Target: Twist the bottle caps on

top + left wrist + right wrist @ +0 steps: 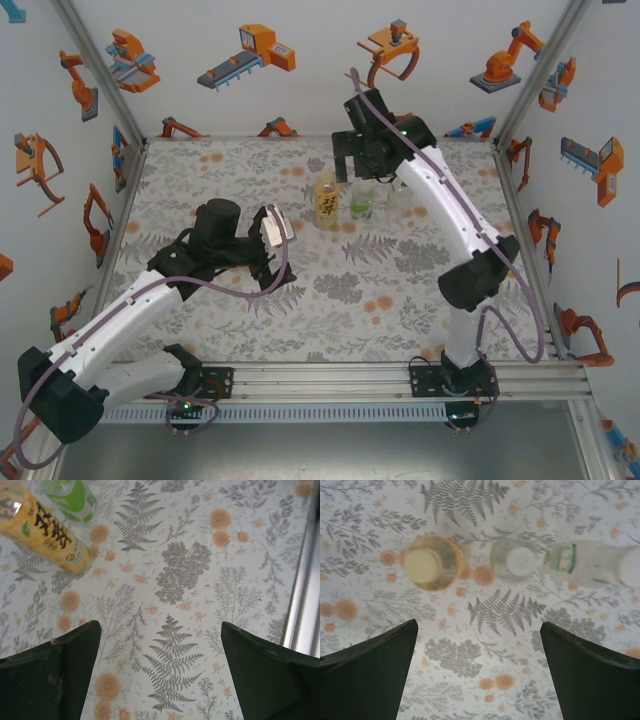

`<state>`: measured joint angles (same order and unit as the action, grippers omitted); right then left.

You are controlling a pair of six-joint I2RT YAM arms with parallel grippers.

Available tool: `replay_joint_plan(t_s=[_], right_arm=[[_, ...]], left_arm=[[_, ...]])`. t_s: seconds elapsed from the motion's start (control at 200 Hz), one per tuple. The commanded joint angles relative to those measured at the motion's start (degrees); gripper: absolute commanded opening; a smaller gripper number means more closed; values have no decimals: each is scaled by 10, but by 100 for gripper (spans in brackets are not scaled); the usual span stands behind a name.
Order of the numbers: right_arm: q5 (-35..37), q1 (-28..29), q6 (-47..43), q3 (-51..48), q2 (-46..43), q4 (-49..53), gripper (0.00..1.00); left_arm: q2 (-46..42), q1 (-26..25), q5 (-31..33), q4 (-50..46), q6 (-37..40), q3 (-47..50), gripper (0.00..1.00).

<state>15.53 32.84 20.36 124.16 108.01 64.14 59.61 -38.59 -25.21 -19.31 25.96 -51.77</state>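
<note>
Overhead and wrist-camera views of a two-armed robot at a worktop (420, 300) covered in a fern-and-flower print. Three small bottles stand upright in a short row near the far edge, a little right of its middle. They are close together and side by side, which puts every neck within reach of one arm from above. From left to right they are an amber bottle (451, 566) with a yellow label, a short green-tinted bottle (497, 560), and a slim clear bottle (585, 562) with a green-and-white label. The right end effector (479, 624) hangs directly over the row, pointing down, its two dark fingers (370, 675) spread wide with nothing between them. That overhead stance suits gripping a cap and twisting it. Seen from there, a pale yellow cap (422, 565) sits on the amber bottle and a white cap (520, 561) on the green-tinted one. The clear bottle's top lies at the picture's border and looks white-capped too, though blurred. Whether any cap is fully tightened cannot be told. The left end effector (160, 625) sits well above the worktop's middle, left of the row and nearer the arms, facing bare cloth just short of the amber bottle. Its fingers are equally wide and empty, and it is probably placed to steady a bottle while the other arm turns a cap.
</note>
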Motion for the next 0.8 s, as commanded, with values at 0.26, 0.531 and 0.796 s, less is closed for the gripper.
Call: replay_joint_plan(t_s=[0.26,0.531,0.796], right_arm=[[74,-98,-43,-338,-233,-141,99],[109,-171,-106,-621,-359,-339,99],[122,-208,-132,-811,-395,-515,99]], left_arm=[[-26,24,192,95,-111,26,97],[-14,53,326,205,-149,112,97],[50,96,394,304,-152,172,97]])
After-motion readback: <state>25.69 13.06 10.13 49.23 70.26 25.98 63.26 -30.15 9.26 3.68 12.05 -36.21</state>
